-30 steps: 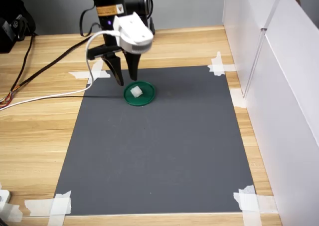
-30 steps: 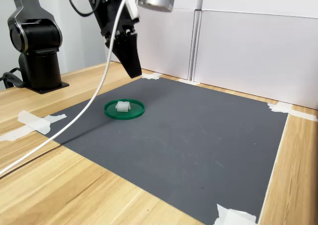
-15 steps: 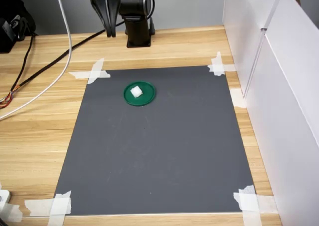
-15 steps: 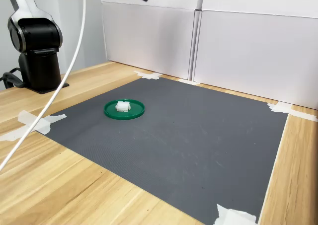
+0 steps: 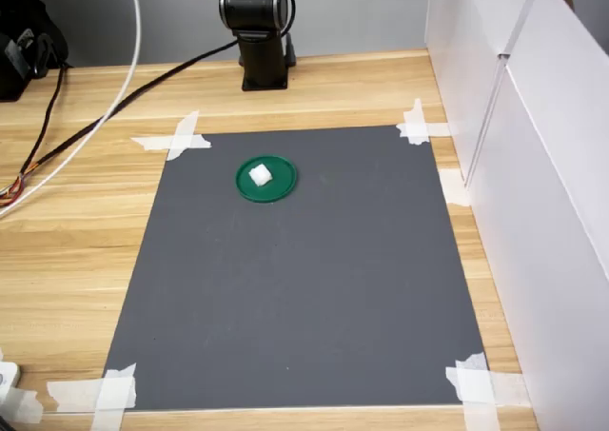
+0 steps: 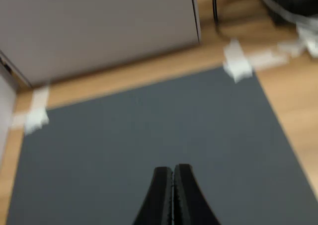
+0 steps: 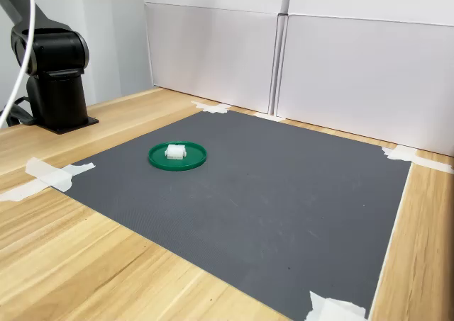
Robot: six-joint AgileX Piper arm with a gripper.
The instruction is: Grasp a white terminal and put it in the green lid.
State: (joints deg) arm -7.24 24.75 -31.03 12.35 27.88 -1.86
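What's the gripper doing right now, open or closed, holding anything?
Gripper: closed, fingers together, nothing between them in the wrist view. The tiny white plastic terminal lies in the round dark-green plastic lid.

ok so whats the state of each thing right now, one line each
white terminal: lying inside the green lid, free of the gripper
green lid: flat on the grey mat, holding the terminal
gripper: fingers closed together, empty, raised above the mat
grey mat: flat on the table, taped at its corners
arm base: upright on the table beyond the mat
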